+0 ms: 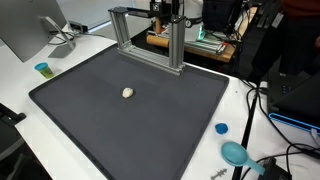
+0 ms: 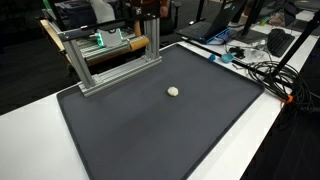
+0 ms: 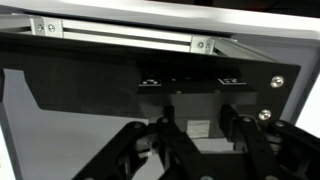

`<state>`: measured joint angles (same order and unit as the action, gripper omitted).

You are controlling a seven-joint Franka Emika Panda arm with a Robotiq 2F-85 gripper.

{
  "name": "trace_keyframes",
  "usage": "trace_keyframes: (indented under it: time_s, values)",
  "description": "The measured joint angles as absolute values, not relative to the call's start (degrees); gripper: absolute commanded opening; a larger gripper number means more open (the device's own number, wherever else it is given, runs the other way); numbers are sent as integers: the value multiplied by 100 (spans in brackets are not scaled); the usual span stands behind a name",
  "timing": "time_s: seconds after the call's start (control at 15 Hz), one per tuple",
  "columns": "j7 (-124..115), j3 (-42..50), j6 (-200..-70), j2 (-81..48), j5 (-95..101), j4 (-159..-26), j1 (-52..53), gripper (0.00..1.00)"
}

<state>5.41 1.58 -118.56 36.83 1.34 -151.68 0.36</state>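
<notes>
Positioning step: gripper [image 3: 200,128] hovered at alu frame [image 1: 150,48], jaws half open, black object held; white ball [image 1: 127,92] well apart; next move prob must clear frame

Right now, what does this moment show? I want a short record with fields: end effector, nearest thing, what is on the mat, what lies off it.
tool: end effector, half open, black object held
position: raised, close to the frame's top bar
nearest thing: aluminium frame, standing at the mat's far edge
surface: dark mat on a white table
on mat: small pale lump, alone near the middle, well apart from the end effector
off mat: blue cap and teal scoop, on the table by one corner
</notes>
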Motion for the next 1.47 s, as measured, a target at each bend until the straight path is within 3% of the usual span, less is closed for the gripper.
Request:
trace_keyframes:
  time_s: [0.27, 0.33, 0.4, 0.53, 0.6, 1.4, 1.47]
  values:
    - [506, 148, -11836, 3545, 136, -15074, 35, 24]
    - [506, 140, -11810, 3523, 144, -15053, 35, 71]
    - [505, 131, -11791, 3505, 150, -15036, 34, 22]
    - [479, 99, -11730, 3477, 161, -15023, 31, 26]
    - [462, 84, -11729, 3473, 177, -15022, 25, 21]
    - [-99, 286, -12266, 3410, -430, -14534, -22, 21]
    - [-312, 239, -12496, 3344, -450, -14410, -23, 46]
